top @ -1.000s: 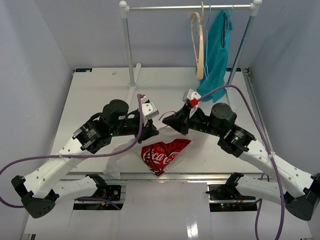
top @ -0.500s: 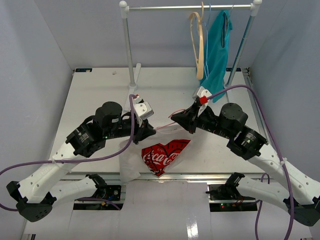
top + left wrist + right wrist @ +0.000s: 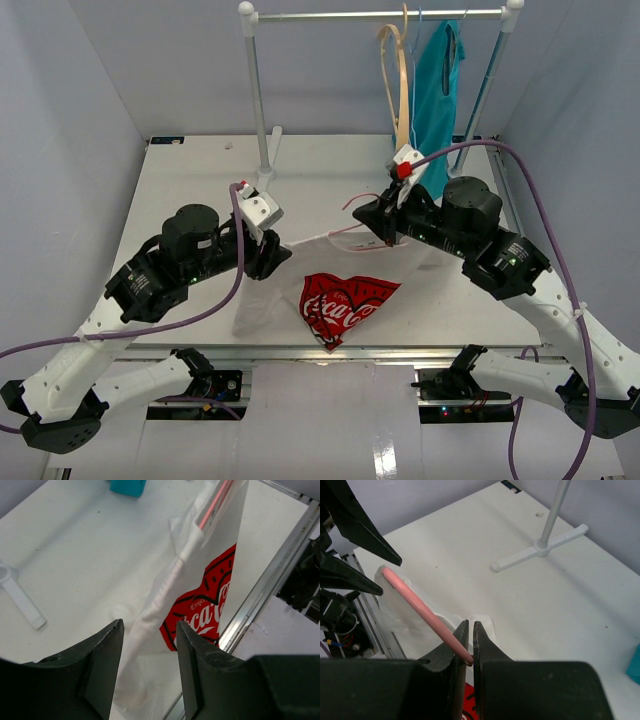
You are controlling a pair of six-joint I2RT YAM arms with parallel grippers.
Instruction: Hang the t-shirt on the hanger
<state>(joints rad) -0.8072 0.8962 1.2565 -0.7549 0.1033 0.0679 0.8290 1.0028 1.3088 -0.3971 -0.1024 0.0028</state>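
The white t-shirt [image 3: 345,272] with the red Coca-Cola heart hangs spread between my two grippers above the table's front part. The thin pink hanger [image 3: 350,204] runs along the shirt's top edge, its hook sticking up near my right gripper. My right gripper [image 3: 386,226] is shut on the pink wire [image 3: 425,610], with white cloth [image 3: 395,607] below it. My left gripper [image 3: 278,256] is at the shirt's left shoulder. Its jaws stand wide apart [image 3: 147,625], and the shirt [image 3: 200,610] hangs loose beyond them. The pink wire [image 3: 216,504] shows inside the cloth.
A white clothes rack [image 3: 258,90] stands at the back, its base on the table [image 3: 540,547]. A tan wooden hanger [image 3: 399,90] and a teal garment [image 3: 436,90] hang on its rail. The table's metal front edge [image 3: 270,595] lies just below the shirt.
The right gripper has risen and moved back-right with the hanger. The left gripper has drawn left. The shirt is now lifted and spread wider, its print further right.
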